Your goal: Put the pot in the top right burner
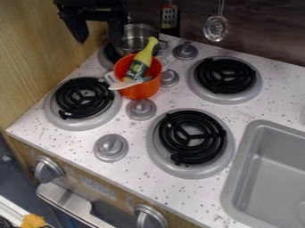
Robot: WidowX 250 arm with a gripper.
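– Where is the hand to be seen?
– It is seen at the upper left, above the worktop, with its two fingers held apart in a released state.
– And the metal pot?
– That is found at the back left, just beside the right-hand finger and by the rear left burner, which is partly hidden. Whether the two are touching cannot be told.
– What is placed in front of it?
– An orange pot, in which a yellow-green bottle is tilted; a pale utensil is laid across the rim.
– Where is the top right burner set?
– Well apart from the metal pot, behind the front right burner. The sink is set at the right.
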